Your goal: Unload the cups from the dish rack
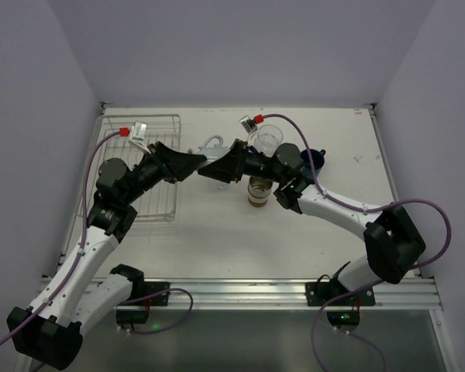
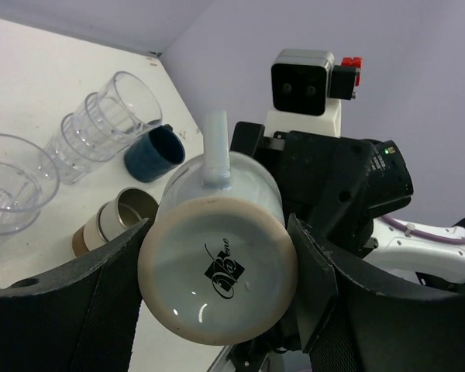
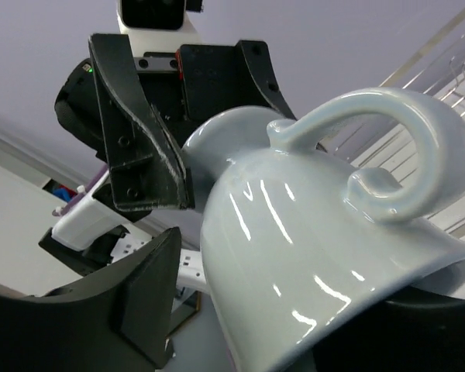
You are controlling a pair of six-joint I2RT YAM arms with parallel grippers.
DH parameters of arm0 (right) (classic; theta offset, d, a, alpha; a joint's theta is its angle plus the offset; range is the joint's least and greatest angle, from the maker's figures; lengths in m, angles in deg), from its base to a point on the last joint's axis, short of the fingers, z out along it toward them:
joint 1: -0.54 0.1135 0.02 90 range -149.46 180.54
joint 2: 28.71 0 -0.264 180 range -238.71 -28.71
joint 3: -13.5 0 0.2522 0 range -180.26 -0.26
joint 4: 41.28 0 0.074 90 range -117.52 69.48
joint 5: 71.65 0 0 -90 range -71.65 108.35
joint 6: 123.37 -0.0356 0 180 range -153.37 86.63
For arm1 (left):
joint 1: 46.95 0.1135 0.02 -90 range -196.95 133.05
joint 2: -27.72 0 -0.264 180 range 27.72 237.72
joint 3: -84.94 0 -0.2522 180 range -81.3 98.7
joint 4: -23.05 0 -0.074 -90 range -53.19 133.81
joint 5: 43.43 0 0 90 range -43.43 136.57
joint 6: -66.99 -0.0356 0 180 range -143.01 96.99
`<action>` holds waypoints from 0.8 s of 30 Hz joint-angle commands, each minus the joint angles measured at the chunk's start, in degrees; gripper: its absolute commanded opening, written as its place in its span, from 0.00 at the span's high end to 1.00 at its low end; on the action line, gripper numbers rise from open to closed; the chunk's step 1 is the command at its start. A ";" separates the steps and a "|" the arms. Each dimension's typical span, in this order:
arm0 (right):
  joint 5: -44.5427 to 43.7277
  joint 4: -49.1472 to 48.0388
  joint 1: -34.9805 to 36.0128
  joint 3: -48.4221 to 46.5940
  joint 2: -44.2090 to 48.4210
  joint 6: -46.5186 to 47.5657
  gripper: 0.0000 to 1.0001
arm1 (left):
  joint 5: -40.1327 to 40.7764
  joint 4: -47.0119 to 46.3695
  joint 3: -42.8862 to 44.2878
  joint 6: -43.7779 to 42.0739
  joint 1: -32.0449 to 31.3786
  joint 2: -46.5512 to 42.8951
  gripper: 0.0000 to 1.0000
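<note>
Top view: left gripper (image 1: 192, 164) and right gripper (image 1: 217, 169) nose to nose over table (image 1: 349, 139) centre, at 3 o'clock of dish rack (image 1: 159, 205). Pale blue mug (image 2: 217, 271) mostly hidden there, only a pale sliver at 12 o'clock of the meeting point.

Left wrist only: mug base facing camera, black logo on it, handle at 12 o'clock. Left gripper clamped on mug sides, fingers (image 2: 101, 302) at 9 and 3 o'clock pressed against it. Mug off the table, out of the rack.

Right wrist only: mug wall and handle loop close up, rack wires at 2 o'clock. Right gripper spread around mug, gap visible between its 8 o'clock finger and mug wall; other finger under the mug, contact not clear.

On table at 3 o'clock of the grippers: stacked clear tumblers (image 1: 268, 138), tan cups (image 1: 258, 194) stacked, navy mug (image 1: 316, 159) partly behind right arm.
</note>
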 commanded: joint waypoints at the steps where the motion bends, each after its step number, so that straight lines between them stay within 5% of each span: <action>1: -1.43 -9.12 0.85 -0.84 1.26 -0.76 0.48 | -0.29 -8.29 -0.02 2.93 -3.68 -0.48 1.00; 2: -2.22 -9.82 0.85 -0.49 1.62 -0.32 0.64 | -0.21 -8.29 -0.11 2.76 -3.95 -0.57 0.99; 4: -3.28 -10.18 0.76 1.35 3.28 0.21 0.79 | -0.12 -8.29 -0.46 2.67 -4.30 -0.83 0.94; 5: -3.72 -10.01 0.85 2.75 3.90 0.91 0.90 | -0.12 -8.29 -0.63 2.58 -4.30 -0.92 0.79; 7: -5.03 -9.57 0.68 4.17 5.39 1.79 0.97 | -0.20 -8.12 -0.81 1.88 -4.30 -1.27 0.61; 8: -5.56 -8.35 0.76 5.48 7.05 2.75 1.00 | -0.29 -7.68 -0.72 0.83 -4.30 -1.36 0.41; 10: -6.27 -6.93 0.59 6.63 8.82 3.98 1.00 | 0.06 -6.37 -0.37 -0.23 -4.30 -1.62 0.19; 13: -7.41 -3.24 0.15 8.74 12.42 6.44 1.00 | 0.93 -4.35 0.33 -2.51 -4.30 -2.15 0.02; 19: -7.24 6.26 -3.28 10.50 19.63 9.43 1.00 | 1.55 -1.53 2.35 -6.82 -4.30 -2.24 0.00; 24: -11.35 27.39 -8.89 9.27 28.50 17.41 1.00 | 4.10 7.95 7.43 -16.12 -4.30 -1.62 0.00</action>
